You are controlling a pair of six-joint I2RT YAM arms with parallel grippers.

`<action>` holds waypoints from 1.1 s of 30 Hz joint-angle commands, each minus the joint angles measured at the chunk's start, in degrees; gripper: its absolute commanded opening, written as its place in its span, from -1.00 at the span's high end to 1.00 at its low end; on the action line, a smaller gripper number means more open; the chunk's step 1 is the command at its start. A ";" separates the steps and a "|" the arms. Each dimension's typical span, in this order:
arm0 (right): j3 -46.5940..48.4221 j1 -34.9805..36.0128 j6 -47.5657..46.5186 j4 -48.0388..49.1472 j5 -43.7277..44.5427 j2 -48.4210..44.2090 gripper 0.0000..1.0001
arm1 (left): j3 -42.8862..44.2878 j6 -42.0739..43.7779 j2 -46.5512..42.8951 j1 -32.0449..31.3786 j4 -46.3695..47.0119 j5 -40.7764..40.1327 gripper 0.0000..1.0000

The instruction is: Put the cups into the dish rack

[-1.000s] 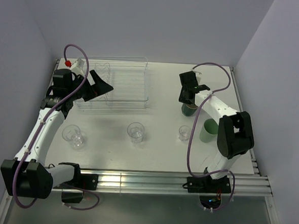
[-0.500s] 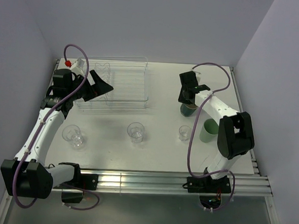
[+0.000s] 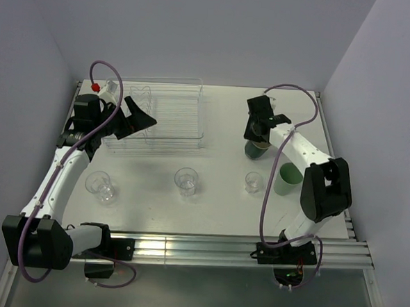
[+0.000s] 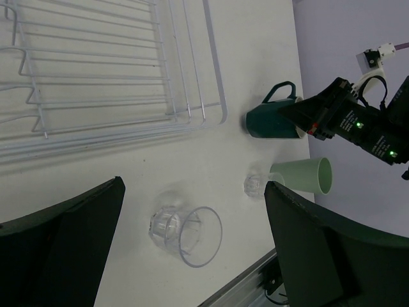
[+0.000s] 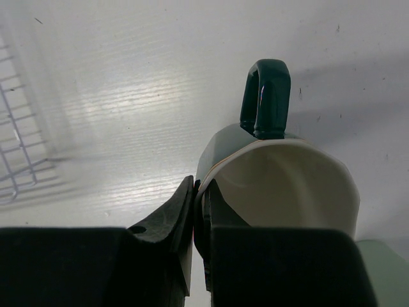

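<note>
Three tumblers (image 3: 186, 181), one mug (image 4: 271, 121), one mint cup (image 3: 287, 179)

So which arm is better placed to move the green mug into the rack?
Right: its fingers pinch the mug by its rim. The left arm's open fingers hover by the rack, far from that mug.

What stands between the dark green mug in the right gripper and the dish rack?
Nothing visible does. The right gripper pinches the rim of the dark green mug, and only bare table lies between it and the right edge of the dish rack. The tumblers and the mint cup stand nearer the arm bases, off that line.
</note>
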 commanded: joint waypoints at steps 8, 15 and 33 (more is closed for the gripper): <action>7.95 0.60 0.39 0.53 1.05 -9.83 1.00 | 0.70 -0.29 -0.11 -0.31 2.93 2.66 -0.99; 16.64 1.82 2.23 1.06 -6.68 -9.75 1.00 | 1.31 -4.31 1.73 -1.02 7.23 5.64 -0.98; 23.07 4.90 20.07 25.04 -38.31 -3.60 1.00 | 2.19 -28.93 13.77 -10.69 48.10 3.62 -0.98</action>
